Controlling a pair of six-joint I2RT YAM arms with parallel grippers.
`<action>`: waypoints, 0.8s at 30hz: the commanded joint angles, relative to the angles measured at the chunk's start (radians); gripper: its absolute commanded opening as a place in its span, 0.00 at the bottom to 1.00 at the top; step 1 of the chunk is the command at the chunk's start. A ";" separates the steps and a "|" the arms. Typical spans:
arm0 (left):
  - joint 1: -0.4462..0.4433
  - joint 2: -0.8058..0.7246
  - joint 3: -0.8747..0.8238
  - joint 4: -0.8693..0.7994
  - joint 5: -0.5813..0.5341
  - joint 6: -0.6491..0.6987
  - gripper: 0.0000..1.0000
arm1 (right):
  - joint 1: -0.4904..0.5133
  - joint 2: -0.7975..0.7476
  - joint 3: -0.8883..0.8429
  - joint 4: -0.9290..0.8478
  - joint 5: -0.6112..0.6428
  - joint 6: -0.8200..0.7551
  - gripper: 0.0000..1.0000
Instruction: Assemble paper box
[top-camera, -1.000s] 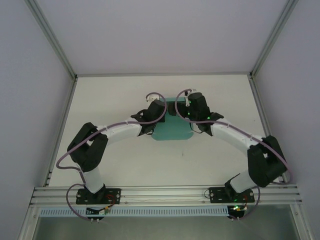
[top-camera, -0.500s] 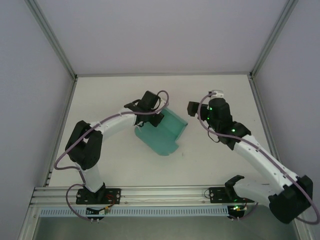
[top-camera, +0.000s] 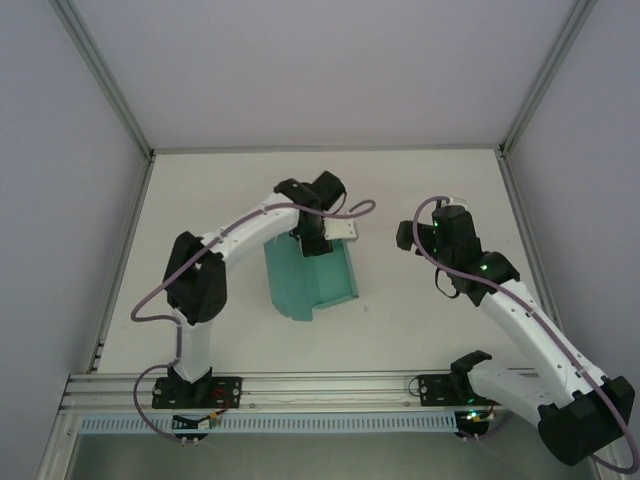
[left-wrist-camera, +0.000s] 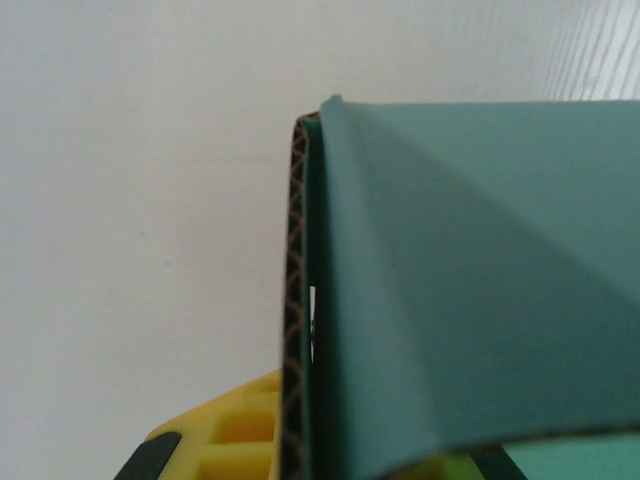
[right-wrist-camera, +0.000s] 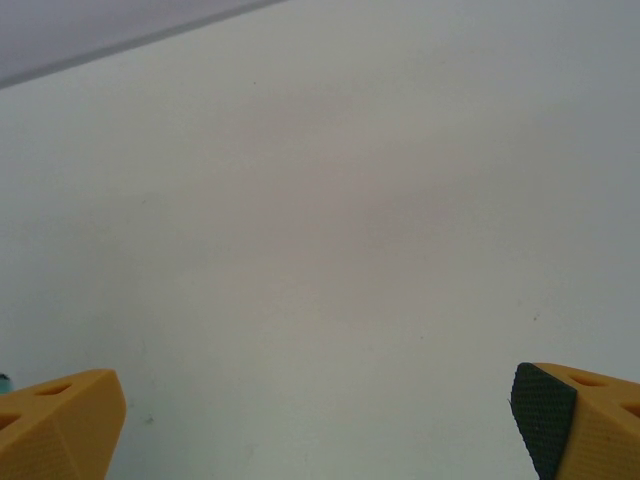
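Since half a second ago, the left arm has swung the paper box (top-camera: 312, 278) down-frame toward centre, while the right arm has moved away from it.

Top view: your left gripper (top-camera: 315, 238) pinches the box's upper edge. The box's long axis runs down-frame, tilted slightly left. The right gripper (top-camera: 408, 236) hangs well apart at centre right.

Left wrist view: a yellow finger (left-wrist-camera: 235, 440) presses the corrugated edge, and teal card spans the right half.

Right wrist view: fingers (right-wrist-camera: 60, 410) are spread wide above bare table (right-wrist-camera: 320, 200).

The box lies frame-left of those jaws; judge the left arm nearer.
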 joint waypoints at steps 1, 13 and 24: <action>-0.044 0.059 0.001 -0.064 -0.190 0.027 0.00 | -0.012 0.012 0.006 -0.034 -0.009 0.015 1.00; -0.069 0.233 0.059 -0.025 -0.372 -0.050 0.18 | -0.023 0.015 -0.012 -0.042 -0.012 0.014 1.00; -0.070 0.130 0.040 -0.037 -0.211 -0.023 0.51 | -0.030 0.011 -0.026 -0.022 -0.039 0.001 1.00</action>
